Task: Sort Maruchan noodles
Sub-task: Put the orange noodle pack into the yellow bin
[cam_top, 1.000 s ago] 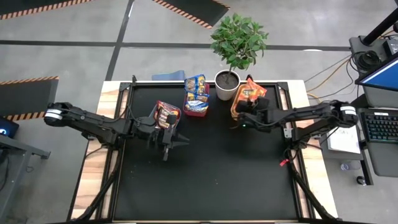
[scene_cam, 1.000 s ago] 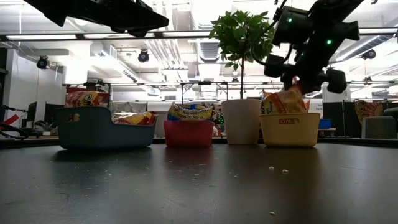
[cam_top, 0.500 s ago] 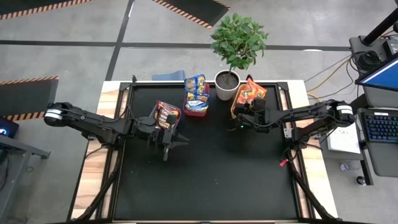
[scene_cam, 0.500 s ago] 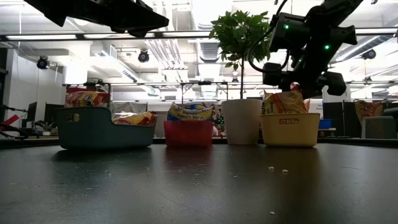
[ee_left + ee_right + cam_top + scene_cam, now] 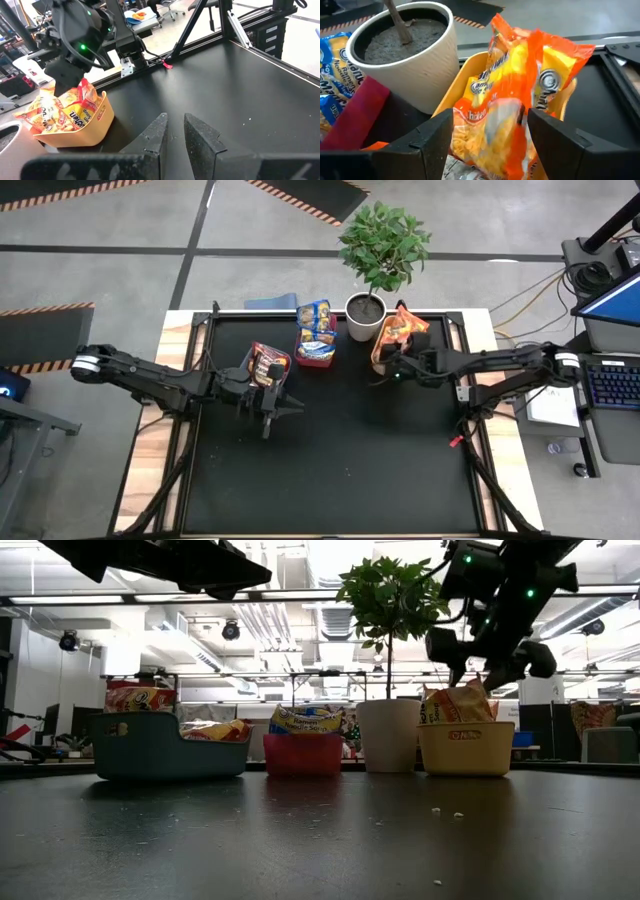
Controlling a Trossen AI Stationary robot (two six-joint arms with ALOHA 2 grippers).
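Orange Maruchan noodles packets (image 5: 520,90) stand upright in the yellow-orange bin (image 5: 465,747) at the far right. My right gripper (image 5: 490,125) hovers open just above them, a finger on either side of the nearest packet without touching it. Red-maroon packets (image 5: 268,363) fill the teal bin (image 5: 165,745), and blue-yellow ones (image 5: 316,330) the red bin (image 5: 303,753). My left gripper (image 5: 175,125) hangs slightly open and empty above the mat, beside the teal bin, pointing toward the table's right side.
A white pot (image 5: 365,315) with a small green tree stands between the red bin and the yellow-orange bin, close to my right gripper. The black mat (image 5: 330,470) in front of the bins is bare apart from a few crumbs (image 5: 445,812).
My right gripper has opened wide over the yellow-orange bin, rolled at the wrist and risen a little off the orange packets. The packets stay standing in the bin.
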